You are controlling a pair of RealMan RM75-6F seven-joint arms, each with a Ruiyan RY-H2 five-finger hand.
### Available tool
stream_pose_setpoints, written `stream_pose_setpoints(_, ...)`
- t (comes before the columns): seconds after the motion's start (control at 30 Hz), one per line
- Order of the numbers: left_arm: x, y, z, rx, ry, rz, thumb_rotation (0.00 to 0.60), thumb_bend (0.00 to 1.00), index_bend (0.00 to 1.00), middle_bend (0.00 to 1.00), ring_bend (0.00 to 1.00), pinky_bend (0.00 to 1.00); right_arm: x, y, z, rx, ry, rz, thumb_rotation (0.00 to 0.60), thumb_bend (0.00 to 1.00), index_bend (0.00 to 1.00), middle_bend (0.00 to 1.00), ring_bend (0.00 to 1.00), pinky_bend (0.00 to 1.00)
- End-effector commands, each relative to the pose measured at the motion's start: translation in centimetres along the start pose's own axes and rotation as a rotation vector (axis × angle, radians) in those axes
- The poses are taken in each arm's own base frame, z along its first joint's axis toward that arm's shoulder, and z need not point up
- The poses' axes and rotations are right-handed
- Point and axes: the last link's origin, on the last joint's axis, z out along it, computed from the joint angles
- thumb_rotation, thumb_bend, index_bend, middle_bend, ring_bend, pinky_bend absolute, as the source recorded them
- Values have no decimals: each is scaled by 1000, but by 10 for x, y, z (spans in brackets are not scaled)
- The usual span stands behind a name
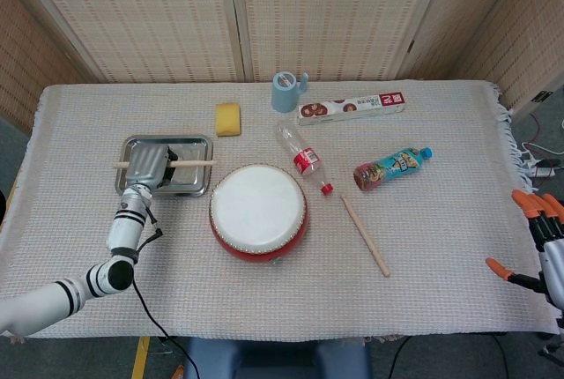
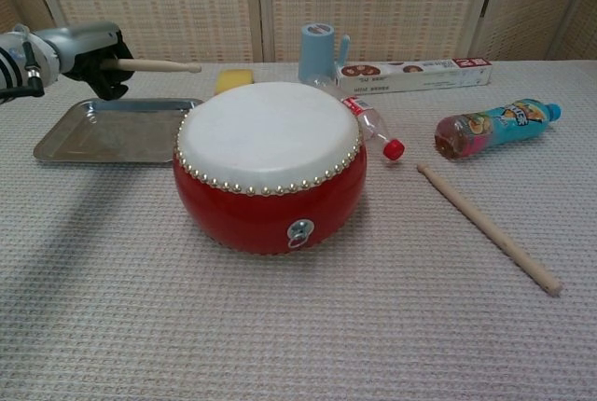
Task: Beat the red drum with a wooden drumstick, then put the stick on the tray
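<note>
Left hand: the left hand (image 1: 148,167) grips the drumstick (image 1: 189,163) near its middle and hangs above the tray (image 1: 198,144); in the chest view the left hand (image 2: 89,48) holds the stick about level, clearly higher than the tray floor.
Right hand: the right hand (image 1: 539,236) shows only at the right edge of the head view, well apart from everything; its fingers look spread and it holds nothing.
Drumstick: a thin wooden rod, judged light, stiff and rather smooth. It can roll when it is let go, so it is best lowered until it lies flat on the tray floor before the fingers loosen. The present hold near the middle leaves both ends free.
Drum: the red drum (image 2: 270,163) stands upright to the right of the tray, just beside it; the stick is not over its white skin. It looks heavy enough to stay in place.
Tray: a shallow metal tray (image 2: 65,144) with a low rim; nothing can be seen lying in it, though in the head view the hand hides part of it.
Second stick: another drumstick (image 2: 487,227) lies on the cloth, right of the drum, untouched.
Bottles: a clear bottle with red cap (image 1: 304,159) lies on its side beside the drum and looks nearly empty; a coloured drink bottle (image 1: 392,167) lies further right, its contents not readable.
Behind: a yellow sponge (image 1: 228,119), a blue cup (image 1: 285,91) and a long box (image 1: 352,107); what the cup holds cannot be told.
</note>
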Motion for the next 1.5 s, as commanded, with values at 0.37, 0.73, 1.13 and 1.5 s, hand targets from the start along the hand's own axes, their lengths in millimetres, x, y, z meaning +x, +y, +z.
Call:
stream_pose_setpoints(0.37,-20,-18,28,-19,-79,132,600,707,694,751,688,835,-3,-2,5,-12,-11,-10,600,111,45,87,48,66)
stream_pose_setpoints(0.73,-20,-16,44,30,-56,111,600,598,538,517,479,633,-3,1,4,-31,-12,-14,600,111,45,87,47,66)
stream_pose_setpoints(1.13,-18,-23,49,106,-62,39,600,283,67,110,75,228,-1,2,3,-37,-6,-16,600,111,45,87,48,66)
stream_pose_setpoints(1.5,-13,-26,49,129,-58,-13,600,198,0,0,0,68,0,1,2,-35,-1,-17,600,111,45,87,48,66)
